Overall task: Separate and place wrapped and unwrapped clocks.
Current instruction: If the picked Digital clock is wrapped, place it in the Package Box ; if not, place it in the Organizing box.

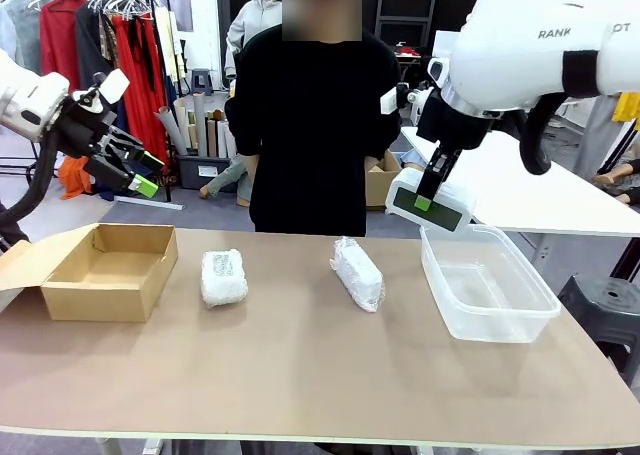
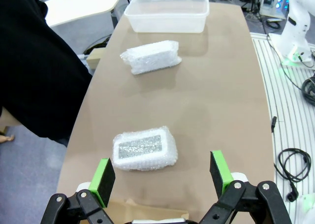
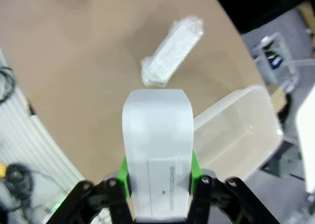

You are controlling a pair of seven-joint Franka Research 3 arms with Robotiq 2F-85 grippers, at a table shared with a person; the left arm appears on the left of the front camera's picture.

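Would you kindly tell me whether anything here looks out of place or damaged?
Nothing stands out. Both wrapped clocks lie apart on the table between the cardboard box and the clear tub; the right claw holds the bare clock aloft.

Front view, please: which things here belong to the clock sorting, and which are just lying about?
Job: bare clock in the right gripper; left wrapped clock; right wrapped clock; box; tub.
Lying about: clothes rack; rolls; white table; stool.
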